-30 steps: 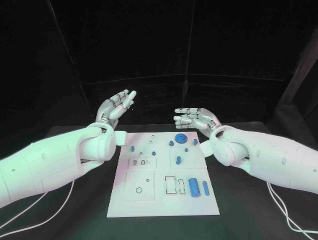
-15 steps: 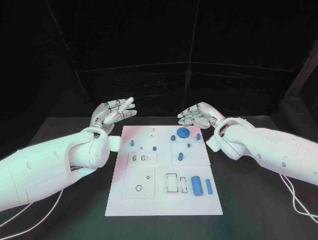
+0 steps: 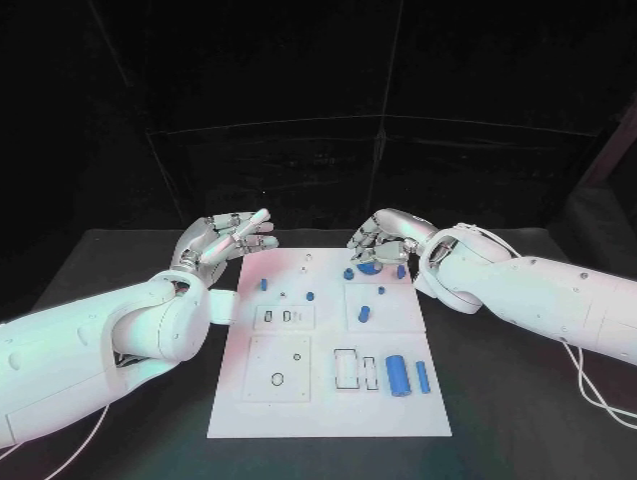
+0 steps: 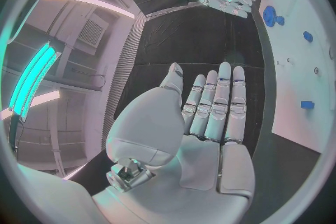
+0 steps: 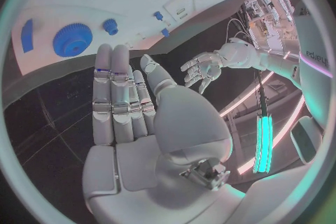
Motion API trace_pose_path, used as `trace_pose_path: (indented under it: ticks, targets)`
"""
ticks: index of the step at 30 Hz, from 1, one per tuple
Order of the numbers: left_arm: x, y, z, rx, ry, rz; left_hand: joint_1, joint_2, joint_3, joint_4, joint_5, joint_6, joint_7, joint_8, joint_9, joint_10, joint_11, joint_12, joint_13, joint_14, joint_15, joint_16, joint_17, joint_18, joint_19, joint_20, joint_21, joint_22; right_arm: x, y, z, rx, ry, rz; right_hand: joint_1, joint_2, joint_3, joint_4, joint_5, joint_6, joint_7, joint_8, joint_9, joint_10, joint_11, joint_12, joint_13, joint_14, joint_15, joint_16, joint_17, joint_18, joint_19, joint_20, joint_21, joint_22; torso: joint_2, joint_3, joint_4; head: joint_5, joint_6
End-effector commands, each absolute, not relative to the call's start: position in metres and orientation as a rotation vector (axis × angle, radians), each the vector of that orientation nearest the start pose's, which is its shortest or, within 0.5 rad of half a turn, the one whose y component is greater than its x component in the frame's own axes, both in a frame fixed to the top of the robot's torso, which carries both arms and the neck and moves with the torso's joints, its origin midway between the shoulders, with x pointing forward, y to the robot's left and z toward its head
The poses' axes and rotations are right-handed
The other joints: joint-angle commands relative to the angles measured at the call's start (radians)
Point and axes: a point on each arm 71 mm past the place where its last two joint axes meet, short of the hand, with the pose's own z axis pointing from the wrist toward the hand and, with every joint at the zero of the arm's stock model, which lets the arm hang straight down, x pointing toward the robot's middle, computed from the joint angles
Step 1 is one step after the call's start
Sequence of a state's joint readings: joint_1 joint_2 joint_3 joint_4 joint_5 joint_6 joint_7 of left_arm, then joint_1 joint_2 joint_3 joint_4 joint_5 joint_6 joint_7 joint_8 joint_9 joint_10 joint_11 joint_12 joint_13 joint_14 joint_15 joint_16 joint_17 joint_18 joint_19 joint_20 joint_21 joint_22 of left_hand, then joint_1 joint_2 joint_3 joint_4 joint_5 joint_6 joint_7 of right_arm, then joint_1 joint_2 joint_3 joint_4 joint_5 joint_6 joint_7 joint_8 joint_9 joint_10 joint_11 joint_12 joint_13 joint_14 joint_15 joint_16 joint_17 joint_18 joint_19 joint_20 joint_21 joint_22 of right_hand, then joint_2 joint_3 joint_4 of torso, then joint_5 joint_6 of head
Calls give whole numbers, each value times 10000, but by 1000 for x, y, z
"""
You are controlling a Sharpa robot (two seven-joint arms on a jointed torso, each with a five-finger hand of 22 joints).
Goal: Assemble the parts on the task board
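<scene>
The fingers [image 4: 218,102] of the left hand [image 3: 225,240] are straight and spread, holding nothing, just off the far left corner of the task board [image 3: 261,395]; the right hand [image 3: 387,240] hangs over the board's far right corner, its fingers [image 5: 117,95] likewise extended and empty; the board lies mid-counter [image 3: 102,290], with bare dark surface along both long edges; from the head camera the right hand partly covers the blue gear [image 3: 366,268], while the right wrist camera shows that gear [image 5: 72,40] whole beyond the fingertips; a blue cylinder [image 3: 398,374] lies near the board's near right side.
</scene>
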State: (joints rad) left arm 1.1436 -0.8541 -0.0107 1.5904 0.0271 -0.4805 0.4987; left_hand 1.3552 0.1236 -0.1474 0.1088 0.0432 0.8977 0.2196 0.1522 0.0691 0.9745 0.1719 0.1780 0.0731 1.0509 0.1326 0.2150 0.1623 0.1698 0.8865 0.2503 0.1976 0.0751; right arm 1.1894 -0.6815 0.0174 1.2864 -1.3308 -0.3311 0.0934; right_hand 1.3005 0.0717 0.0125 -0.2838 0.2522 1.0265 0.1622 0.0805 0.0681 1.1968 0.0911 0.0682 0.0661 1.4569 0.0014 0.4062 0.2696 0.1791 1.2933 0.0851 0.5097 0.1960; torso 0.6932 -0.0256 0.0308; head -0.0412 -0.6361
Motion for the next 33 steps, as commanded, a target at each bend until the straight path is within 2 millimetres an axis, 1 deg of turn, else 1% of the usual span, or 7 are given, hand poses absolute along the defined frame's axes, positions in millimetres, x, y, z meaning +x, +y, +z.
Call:
trace_pose_path:
  ticks: [1,11,13,19,24,27,33]
  targets:
    - [468,200,-179,-11333,12860,-15429,80,-58,5,-58,53,53,-2,-20,-18,17,17,-2,-1,16,9,-35,17,154,110,-7,6,-21,527,-174,-179,-2839,16157,6416,-57,-116,79,15,-88,-27,18,-115,-16,-292,10,-42,5,462,-1,617,518,8,194,-77,438,245,218,-4,52,-27,70]
    - [459,194,-175,-11320,13083,-15752,25,-93,23,-128,52,89,6,-106,-28,26,22,-106,-20,48,-2,-138,70,152,393,-34,-12,-34,526,-163,-174,-3863,16347,5384,-57,-192,217,104,-244,-292,-6,-152,-8,-957,85,17,15,237,68,2151,1932,5,-34,-10,1536,929,451,-1,76,-62,132]
    - [458,193,-175,-11323,13113,-15780,23,-93,26,-135,52,95,4,-112,-28,31,21,-113,-21,59,-5,-141,77,151,417,-38,-13,-35,527,-162,-174,-3917,16487,5135,-49,-182,295,119,-248,-303,-5,-147,-5,-976,89,33,17,253,72,3002,2794,2,-86,12,1919,1165,482,-4,93,-82,127]
    - [457,193,-175,-11344,13178,-15796,20,-129,31,-183,52,99,6,-151,-32,29,21,-156,-28,111,-18,-153,110,151,538,-57,-13,-34,530,-163,-174,-3743,16680,4693,30,-100,536,124,-669,-387,44,-161,-14,-1072,121,20,6,278,91,3946,3771,15,-162,30,2350,1432,542,-13,124,-123,102]
    - [457,194,-175,-11370,13213,-15765,11,-139,37,-205,52,102,7,-174,-33,16,24,-188,-35,133,-23,-164,129,149,607,-67,-15,-34,531,-163,-174,-3651,16694,4558,-5,-95,675,178,-711,-385,48,-156,-12,-1096,132,25,5,265,94,4396,4231,21,-220,47,2597,1585,576,-13,136,-151,90]
    - [457,194,-175,-11395,13243,-15733,37,-161,54,-261,52,92,21,-209,-36,-6,31,-228,-44,153,-24,-180,150,144,671,-77,-26,-38,531,-162,-174,-3640,16723,4569,-16,-88,725,198,-711,-381,47,-154,-11,-1097,131,28,5,262,94,4531,4369,24,-238,51,2673,1631,592,-14,136,-103,69]
    - [458,195,-175,-11422,13249,-15665,73,-165,86,-327,53,78,37,-249,-38,-36,44,-275,-52,166,-22,-203,172,139,726,-82,-50,-45,532,-159,-175,-3592,16852,4507,-73,78,1009,322,-808,-298,29,-138,-4,-1042,127,49,0,283,91,5088,4926,24,-292,74,2974,1814,600,-1,150,-88,25]
